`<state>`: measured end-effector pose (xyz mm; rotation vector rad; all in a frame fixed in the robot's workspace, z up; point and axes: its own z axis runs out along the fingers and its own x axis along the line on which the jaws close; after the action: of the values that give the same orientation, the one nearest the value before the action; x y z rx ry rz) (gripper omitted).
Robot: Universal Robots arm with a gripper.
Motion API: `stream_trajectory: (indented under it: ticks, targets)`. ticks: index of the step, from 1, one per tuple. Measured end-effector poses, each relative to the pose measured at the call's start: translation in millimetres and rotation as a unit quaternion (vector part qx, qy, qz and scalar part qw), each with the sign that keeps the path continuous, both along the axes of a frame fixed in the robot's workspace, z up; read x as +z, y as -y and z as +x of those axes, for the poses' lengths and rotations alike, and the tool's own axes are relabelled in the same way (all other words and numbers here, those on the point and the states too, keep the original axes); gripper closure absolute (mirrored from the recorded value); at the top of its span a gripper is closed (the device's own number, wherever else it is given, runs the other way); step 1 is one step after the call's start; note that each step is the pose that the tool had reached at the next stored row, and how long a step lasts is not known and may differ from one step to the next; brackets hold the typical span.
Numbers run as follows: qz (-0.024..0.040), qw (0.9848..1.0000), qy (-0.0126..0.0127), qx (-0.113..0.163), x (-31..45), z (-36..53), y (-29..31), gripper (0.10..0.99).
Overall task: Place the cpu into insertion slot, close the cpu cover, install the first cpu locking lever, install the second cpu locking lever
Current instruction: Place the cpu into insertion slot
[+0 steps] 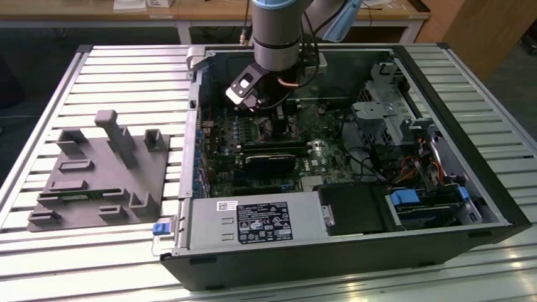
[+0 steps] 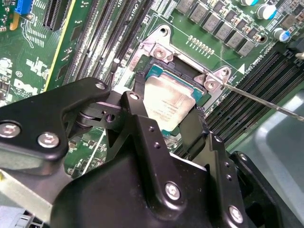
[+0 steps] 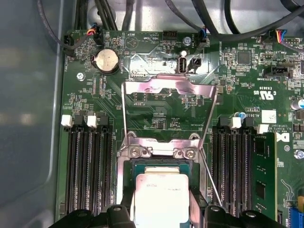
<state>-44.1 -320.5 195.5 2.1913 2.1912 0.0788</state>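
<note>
The black two-fingered gripper reaches down into the case on the grey robot arm. It is open around the cpu, a small flat square chip with a dull silver-grey metal top. One black finger hangs beside one of its sides and the other beside the opposite side.

The black metal computer case lies open on the slatted silver metal worktop, filling the half on the exterior view's right. Inside lies the green circuit board. A silver power supply box with a black label sits along the case's near wall. A black drive bay and a blue-tabbed holder sit in the near corner on the exterior view's right. A grey moulded fixture with upright posts stands on the worktop just beside the case, at the exterior view's left.

The chip sits squarely over the insertion slot, a square dark socket with a silver screwed rim. A teal-green border shows around its metal top. I cannot tell whether it is fully seated.

The cpu cover, a thin silver metal frame with a large square window, stands swung open away from the slot. A thin silver wire lever juts out from the slot's rim, unlatched. Long black memory slots flank the socket on both sides.
</note>
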Motion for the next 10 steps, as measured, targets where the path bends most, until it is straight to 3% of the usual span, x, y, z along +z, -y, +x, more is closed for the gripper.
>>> stream_trajectory:
  ticks: [10]
  targets:
    - [0.0001,1.0,0.0001,-0.002,-0.6,0.1,0.0,0.549]
